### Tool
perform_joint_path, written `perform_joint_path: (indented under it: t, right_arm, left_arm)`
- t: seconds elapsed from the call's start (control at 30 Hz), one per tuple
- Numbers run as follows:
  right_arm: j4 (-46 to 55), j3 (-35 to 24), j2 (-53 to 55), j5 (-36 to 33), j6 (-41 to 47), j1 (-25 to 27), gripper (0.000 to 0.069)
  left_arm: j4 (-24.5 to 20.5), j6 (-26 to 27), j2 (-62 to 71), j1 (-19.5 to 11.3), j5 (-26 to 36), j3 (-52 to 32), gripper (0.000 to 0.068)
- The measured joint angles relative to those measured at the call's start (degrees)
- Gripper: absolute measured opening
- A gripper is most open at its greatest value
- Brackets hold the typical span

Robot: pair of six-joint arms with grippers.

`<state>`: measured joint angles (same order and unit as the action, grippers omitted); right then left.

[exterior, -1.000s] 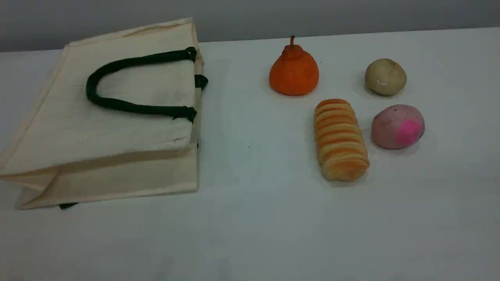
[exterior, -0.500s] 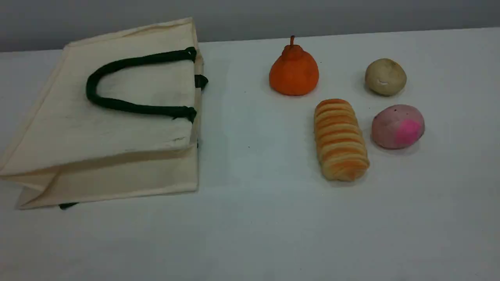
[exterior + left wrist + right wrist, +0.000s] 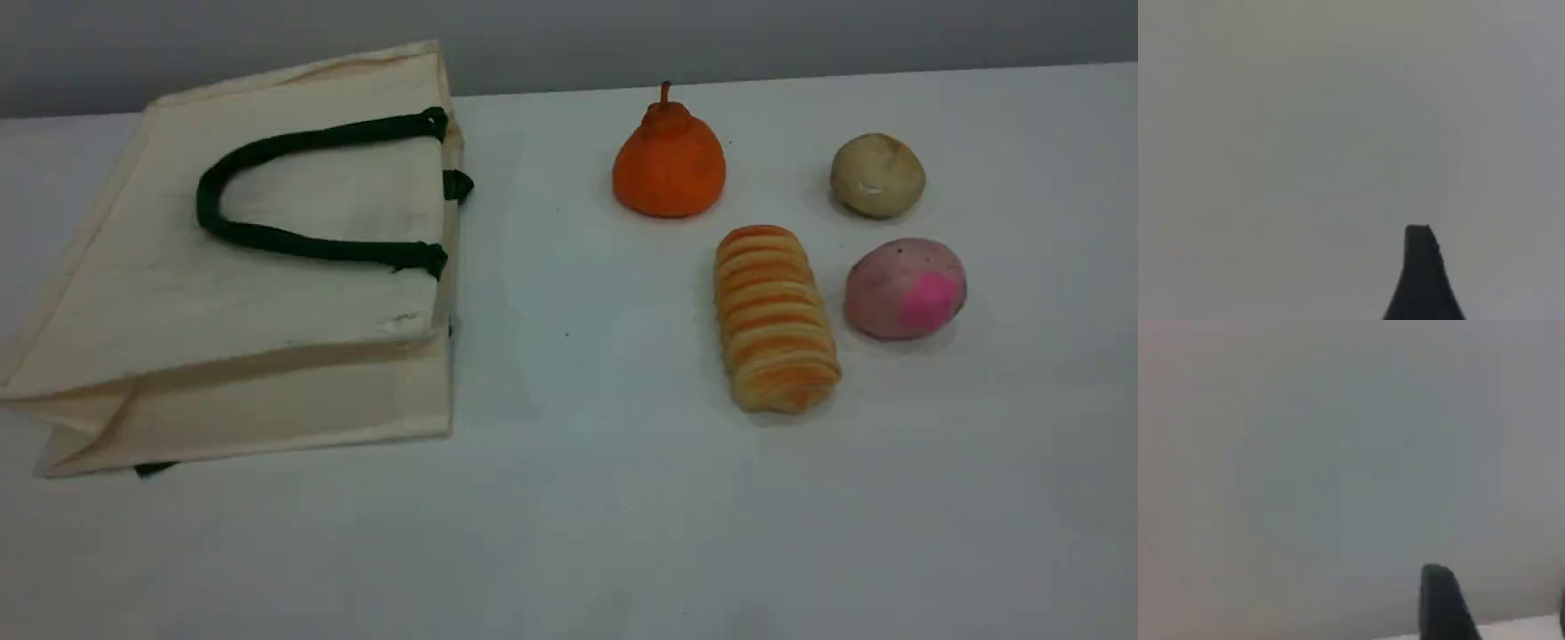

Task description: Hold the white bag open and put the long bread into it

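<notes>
Table: a plain white tabletop [image 3: 569, 533]; its near part has nothing on it.
Long bread: an oblong golden-orange loaf with pale cross ridges [image 3: 775, 320]. It lies flat at the right of the middle, with one end toward the camera, and nothing touches it.
Handling of the bread: it looks light and soft, so I judge that a hard squeeze can dent it. The best hold is probably across the narrow middle, between two ridges.
Pink bun: a round pinkish bun with a bright pink spot [image 3: 904, 288], just beside the loaf on the right. The fingers have little room on that side.
White bag: a large cream canvas tote [image 3: 267, 356]. It lies flat on its side at the left, well apart from the loaf, with the mouth edge [image 3: 443, 293] toward the food and pressed nearly closed.
Handling of the bag: the cloth is limp, so the top layer must be lifted.
Rope handle: a thick dark green loop [image 3: 207, 197] on the top panel, probably the easiest place to hold.
Farther things: an orange pear-shaped fruit [image 3: 669, 169] and a round beige bun [image 3: 877, 175].
Left gripper [image 3: 1421, 280]: the fingers are closed together and hold nothing.
Right gripper [image 3: 1441, 603]: I cannot tell how the fingers stand.
</notes>
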<state>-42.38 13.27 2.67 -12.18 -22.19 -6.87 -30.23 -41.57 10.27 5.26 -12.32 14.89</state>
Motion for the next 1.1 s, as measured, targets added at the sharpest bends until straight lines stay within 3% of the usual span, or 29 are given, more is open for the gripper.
perform_joint_path:
  t: [0.13, 0.4, 0.63, 0.9, 1.0, 1.1]
  right_arm:
    - [-0.05, 2.02, 4.28, -4.03, -3.27, 0.00, 0.0337]
    - [-5.39, 5.85, 18.47, -7.00, -13.10, 0.00, 0.0337]
    - [-17.78, 7.92, 30.70, -9.01, -28.23, 0.00, 0.0337]
    - [-35.79, 8.39, 40.04, -11.29, -48.44, 0.00, 0.0337]
    - [-40.59, 8.39, 42.30, -11.55, -54.57, 0.00, 0.0337]
    - [-43.52, 8.39, 43.65, -11.50, -58.29, 0.00, 0.0337]
  left_arm:
    - [-7.31, -4.43, 7.66, 0.00, 3.55, 3.99, 0.0454]
    - [-24.32, -16.97, 24.15, 0.00, 2.68, 5.18, 0.0454]
    - [-42.29, -30.95, 34.76, 0.00, -1.80, 6.26, 0.0424]
    - [-62.39, -46.49, 39.88, 0.00, -2.05, 9.12, 0.0419]
    - [-68.11, -48.47, 40.08, 0.00, -2.31, 9.40, 0.0419]
    - [-69.94, -48.47, 39.87, 0.00, -2.09, 9.40, 0.0418]
